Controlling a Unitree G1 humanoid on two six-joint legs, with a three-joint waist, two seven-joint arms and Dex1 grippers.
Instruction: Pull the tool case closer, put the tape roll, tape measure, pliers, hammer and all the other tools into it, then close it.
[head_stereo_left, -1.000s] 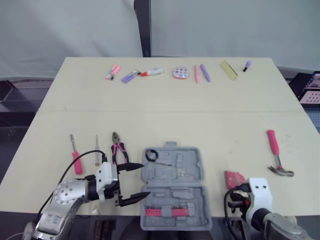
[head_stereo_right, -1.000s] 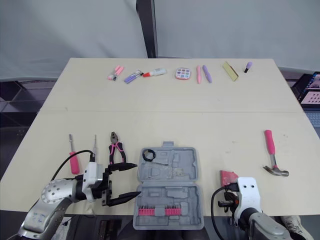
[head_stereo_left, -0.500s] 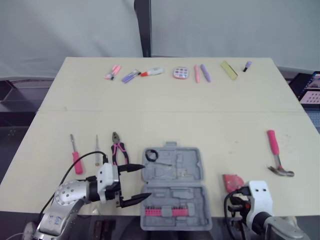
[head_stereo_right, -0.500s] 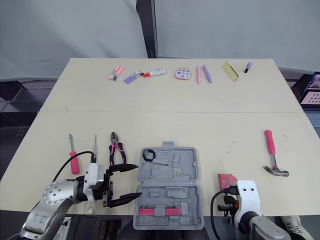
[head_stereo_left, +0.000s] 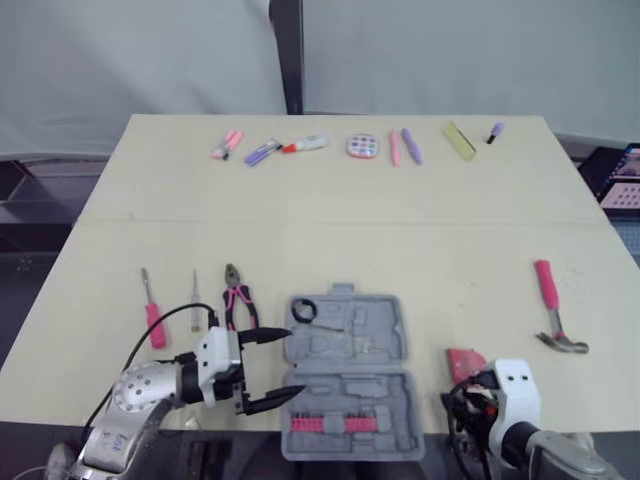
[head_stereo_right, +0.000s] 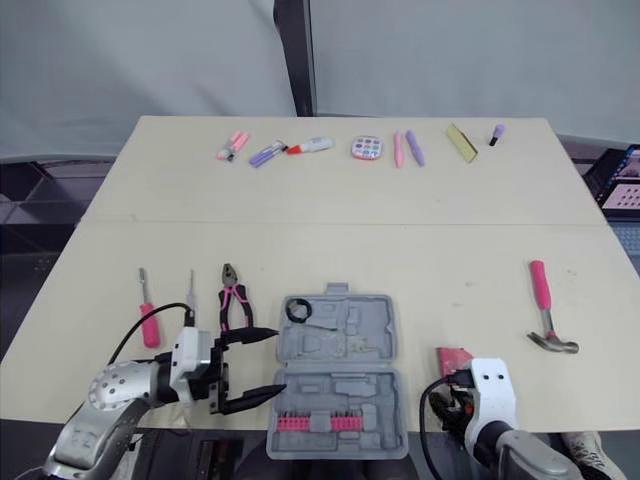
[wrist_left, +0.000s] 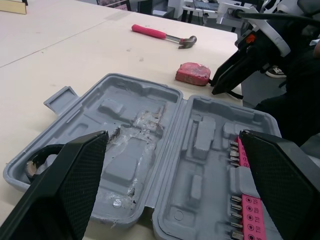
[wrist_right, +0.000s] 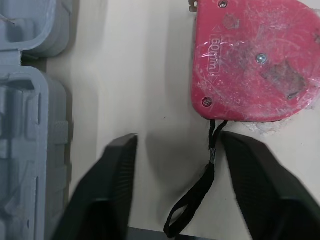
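Left hand, fingers apart, sits lower left beside the open grey plastic tool case. Right hand, also spread, faces the red tape measure.

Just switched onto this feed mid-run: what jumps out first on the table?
The open grey tool case lies at the near edge of the table, centre, with the left gripper open right against its left side. Just right of the case lies the red tape measure, with the right gripper open just short of it. The pink-handled hammer lies alone farther right.
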